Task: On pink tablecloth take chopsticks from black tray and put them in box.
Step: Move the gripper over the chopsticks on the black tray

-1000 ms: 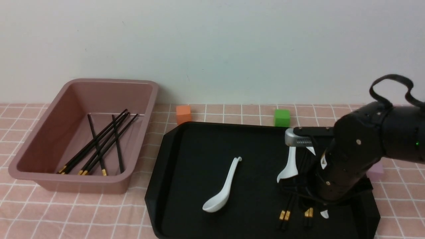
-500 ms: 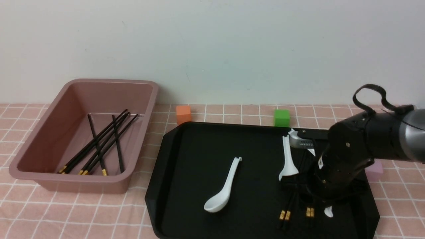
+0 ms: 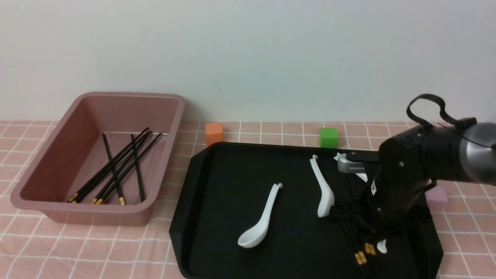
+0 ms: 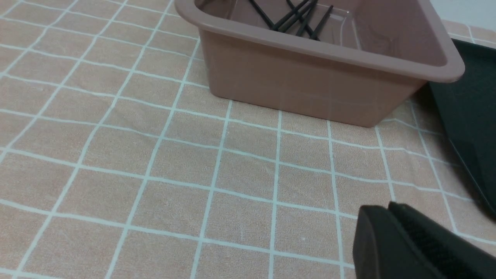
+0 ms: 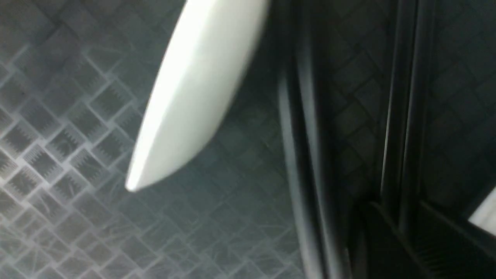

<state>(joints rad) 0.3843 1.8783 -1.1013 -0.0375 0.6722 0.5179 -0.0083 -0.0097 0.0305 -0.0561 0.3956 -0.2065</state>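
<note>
Chopsticks [image 3: 360, 256] sit at 4 o'clock on black tray [image 3: 217, 174]; right tool [image 5: 401, 221] hangs low over them for a pinch, can't tell if clenched. Left tool [image 4: 381, 217] idles clamped empty.

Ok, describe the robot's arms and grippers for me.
The right arm is made of glossy black rounded housings dotted with small silver screws, with a brushed silver band, a looping black cable on top and a grey vented block at the wrist. Of the left arm, only the matte black left gripper shows, its finger pads finely ribbed.
</note>
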